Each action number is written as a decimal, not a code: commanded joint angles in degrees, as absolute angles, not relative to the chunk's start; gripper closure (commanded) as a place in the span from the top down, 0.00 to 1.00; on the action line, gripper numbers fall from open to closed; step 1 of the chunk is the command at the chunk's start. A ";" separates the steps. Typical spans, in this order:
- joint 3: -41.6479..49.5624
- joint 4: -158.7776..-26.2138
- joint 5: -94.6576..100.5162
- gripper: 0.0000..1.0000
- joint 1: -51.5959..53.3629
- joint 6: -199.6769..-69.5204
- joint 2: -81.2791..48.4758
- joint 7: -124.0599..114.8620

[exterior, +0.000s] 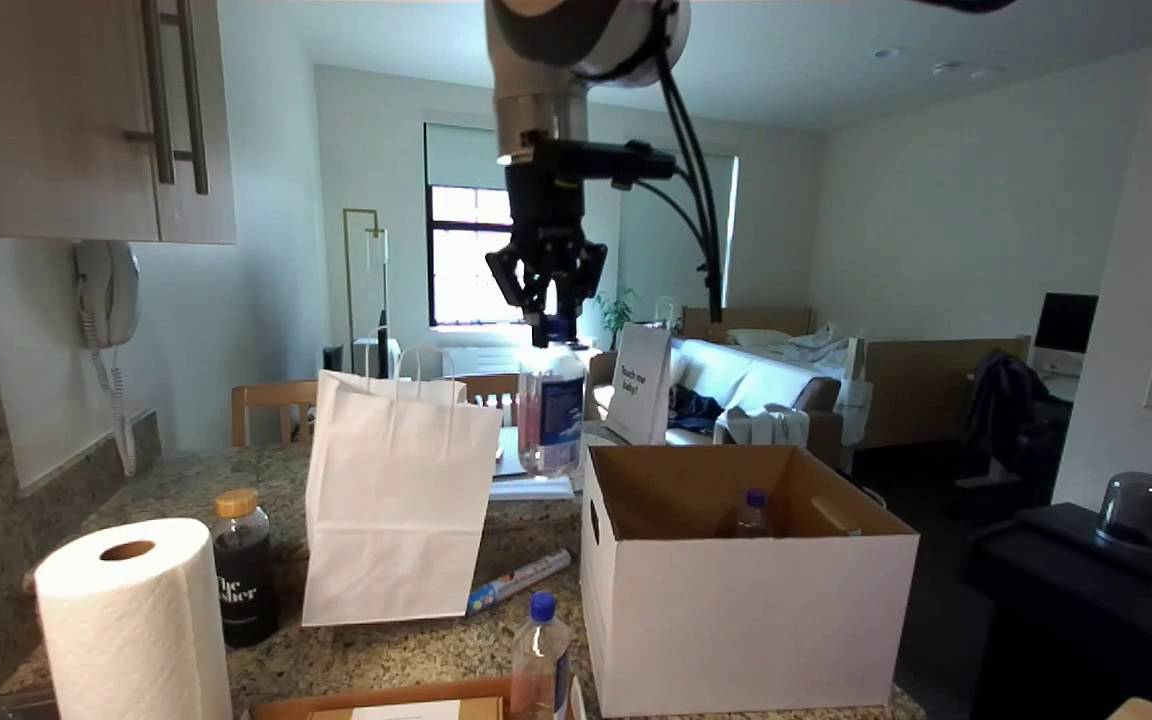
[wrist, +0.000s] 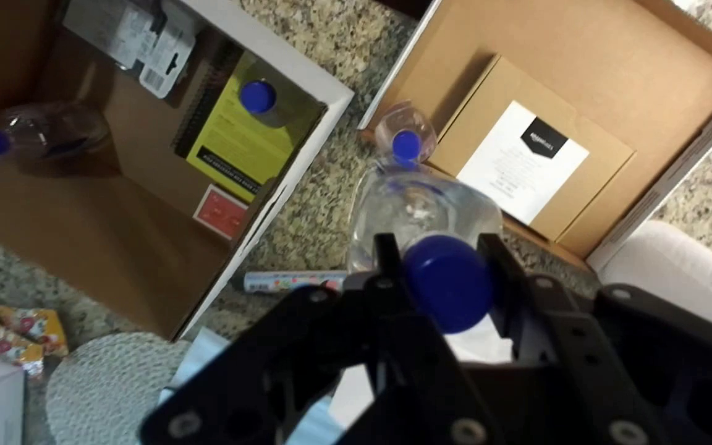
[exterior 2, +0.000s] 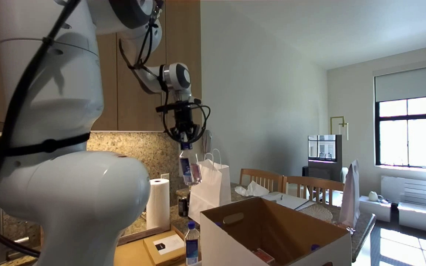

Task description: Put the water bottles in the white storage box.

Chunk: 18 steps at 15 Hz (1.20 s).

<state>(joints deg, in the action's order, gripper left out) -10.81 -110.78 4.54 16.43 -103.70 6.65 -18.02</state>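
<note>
1. Already inside the white storage box (exterior: 751,630): one water bottle (wrist: 53,128), plus a second bottle (wrist: 263,102).
2. Under way: my gripper (wrist: 441,262) is clamped on a third bottle (exterior: 551,415) by its blue cap (wrist: 450,285), aloft, not over the box.
3. Left, I judge: lowering this one in, then a fourth bottle (exterior: 540,665), standing at the cardboard tray's (wrist: 628,80) corner.

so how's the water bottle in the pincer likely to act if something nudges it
The water bottle would probably swing or twist, since the pincer grips only its blue cap. Being clear plastic, it would likely give a little rather than shatter. Weight is harder to judge, as no water level shows clearly.
</note>
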 commanded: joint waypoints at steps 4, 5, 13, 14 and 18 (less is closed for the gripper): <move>-4.14 -112.02 5.03 0.15 5.57 -105.30 18.25 -14.03; -2.51 -111.47 5.03 0.15 3.76 -105.31 18.55 -13.21; 5.19 -108.56 4.60 0.15 -4.57 -104.72 14.18 -10.21; 5.24 -108.57 4.34 0.15 -4.59 -104.40 13.72 -10.03; 4.92 -108.77 2.47 0.16 -3.78 -99.76 12.11 -8.77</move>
